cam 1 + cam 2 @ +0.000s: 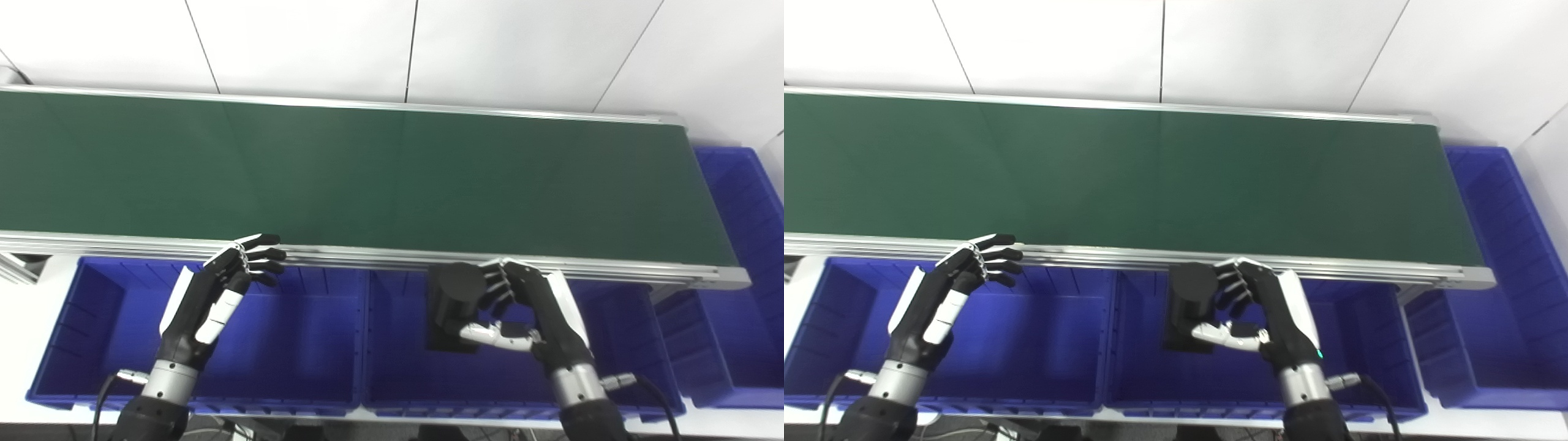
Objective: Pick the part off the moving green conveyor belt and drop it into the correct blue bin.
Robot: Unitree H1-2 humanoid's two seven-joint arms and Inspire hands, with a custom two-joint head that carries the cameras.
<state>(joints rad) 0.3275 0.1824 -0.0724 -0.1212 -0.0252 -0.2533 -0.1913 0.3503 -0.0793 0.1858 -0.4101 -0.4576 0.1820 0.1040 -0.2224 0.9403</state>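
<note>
A black part, a round cylinder on a square base, hangs just in front of the green conveyor belt over the middle blue bin. My right hand is shut on it, fingers curled against the cylinder and thumb pressed at the base. My left hand is open, fingers spread and pointing right, above the left blue bin with its fingertips at the belt's near rail. The belt surface carries nothing that I can see.
A third blue bin stands past the belt's right end. The belt's aluminium rail runs along the back edges of the front bins. A white wall rises behind the belt.
</note>
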